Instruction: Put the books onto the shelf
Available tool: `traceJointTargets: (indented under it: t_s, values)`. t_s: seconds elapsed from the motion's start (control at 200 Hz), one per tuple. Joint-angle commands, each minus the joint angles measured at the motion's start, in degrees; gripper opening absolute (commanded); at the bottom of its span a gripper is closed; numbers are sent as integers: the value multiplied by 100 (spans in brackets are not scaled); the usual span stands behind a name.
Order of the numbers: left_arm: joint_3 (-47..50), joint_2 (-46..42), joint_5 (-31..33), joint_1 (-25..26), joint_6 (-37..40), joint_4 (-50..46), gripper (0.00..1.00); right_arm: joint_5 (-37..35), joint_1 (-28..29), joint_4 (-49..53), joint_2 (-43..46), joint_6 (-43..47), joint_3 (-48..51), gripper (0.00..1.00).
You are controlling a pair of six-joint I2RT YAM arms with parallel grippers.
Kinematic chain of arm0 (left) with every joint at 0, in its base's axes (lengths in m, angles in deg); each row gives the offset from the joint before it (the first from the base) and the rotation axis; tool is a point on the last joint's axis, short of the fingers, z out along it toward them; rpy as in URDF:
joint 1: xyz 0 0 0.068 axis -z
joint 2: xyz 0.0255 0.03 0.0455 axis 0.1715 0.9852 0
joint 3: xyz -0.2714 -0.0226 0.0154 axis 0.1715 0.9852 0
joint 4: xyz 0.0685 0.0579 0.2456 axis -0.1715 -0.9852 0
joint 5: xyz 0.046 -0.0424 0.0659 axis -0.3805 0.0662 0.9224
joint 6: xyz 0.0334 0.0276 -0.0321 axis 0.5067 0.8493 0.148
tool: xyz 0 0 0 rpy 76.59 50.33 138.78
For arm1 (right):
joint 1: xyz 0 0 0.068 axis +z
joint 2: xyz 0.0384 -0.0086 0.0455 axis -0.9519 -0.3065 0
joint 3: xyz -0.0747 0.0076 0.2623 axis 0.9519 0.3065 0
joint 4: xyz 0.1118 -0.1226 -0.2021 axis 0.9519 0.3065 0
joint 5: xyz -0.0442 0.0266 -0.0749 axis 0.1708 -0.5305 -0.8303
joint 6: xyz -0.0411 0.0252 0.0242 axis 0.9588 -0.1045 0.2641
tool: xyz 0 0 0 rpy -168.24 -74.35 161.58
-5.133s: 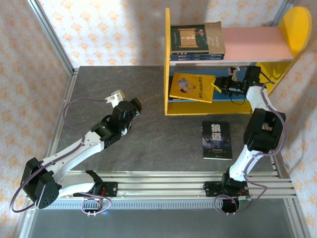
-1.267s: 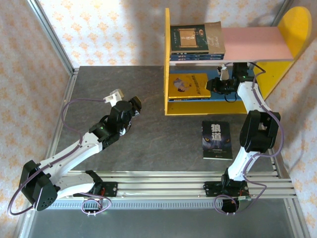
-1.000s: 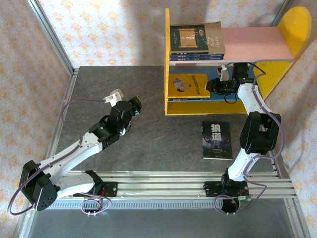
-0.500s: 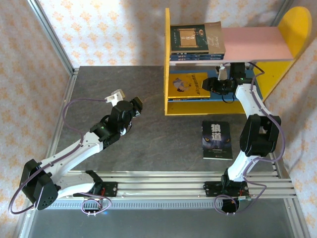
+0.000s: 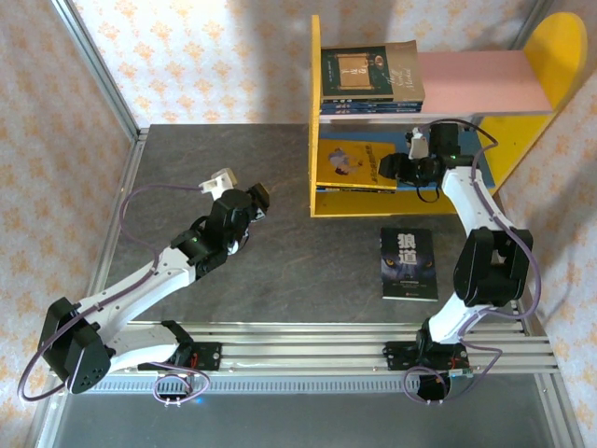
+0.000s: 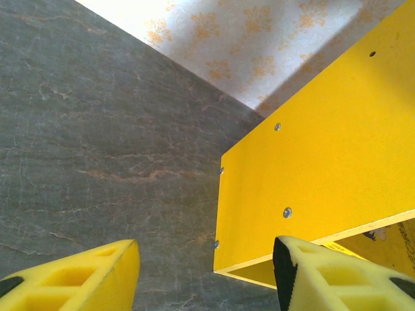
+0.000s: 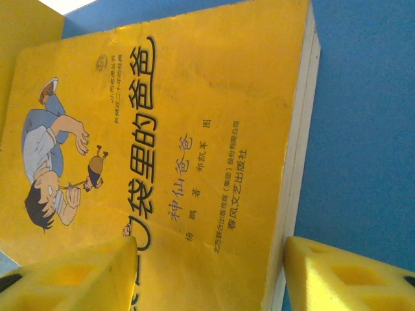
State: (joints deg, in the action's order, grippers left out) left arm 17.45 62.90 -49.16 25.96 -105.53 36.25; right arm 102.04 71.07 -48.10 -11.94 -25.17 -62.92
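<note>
Right claw (image 7: 211,278) over yellow book (image 7: 162,129)

Yellow book (image 7: 162,162) cover, right under the right gripper (image 7: 207,269): title "…袋里的爸爸", 1st char cut off by its finger (image 7: 71,275); also "神仙爸爸", "郑凯军 图", publ. "春风文艺出版社". Dark book (image 5: 409,264), base-ward of that gripper: "狼道". Stacked books (image 5: 368,79) beyond it: print too small.

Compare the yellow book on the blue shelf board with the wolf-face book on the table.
Cover: the yellow book is bright yellow with a cartoon boy; the wolf-face book is dark with a bluish wolf face. Place: the yellow book lies on the blue shelf board; the wolf-face book lies on the table, not yet shelved. Both lie flat, cover up, with Chinese titles.
</note>
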Motion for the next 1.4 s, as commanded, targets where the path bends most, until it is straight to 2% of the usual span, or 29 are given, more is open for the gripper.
traceJointTargets:
  t_s: [0.0, 0.26, 0.616, 0.771, 0.886, 1.011, 1.397]
  values:
    - [-170, 45, -2, -42, 105, 4, 57, -193, 59, -65, 111, -13, 29, 61]
    - [-168, 60, -18, -41, 88, 10, 57, 590, 69, -590, -49, -464, -24, 62]
    - [-187, 139, -119, -42, 122, 49, 57, 759, 135, -756, -121, -664, -154, 62]
    - [-419, 402, -654, -41, 369, 38, 57, 212, 127, -708, -52, -773, -197, 66]
    - [-737, 734, -1177, -27, 545, -116, 56, 47, 76, -685, -1, -868, -224, 68]
    - [-888, 1036, -1442, 99, 559, -96, 56, -147, -16, -733, 179, -965, -90, 70]
    - [-1501, 2044, -2176, 593, 623, 199, 56, -145, -140, -762, 580, -949, 437, 72]
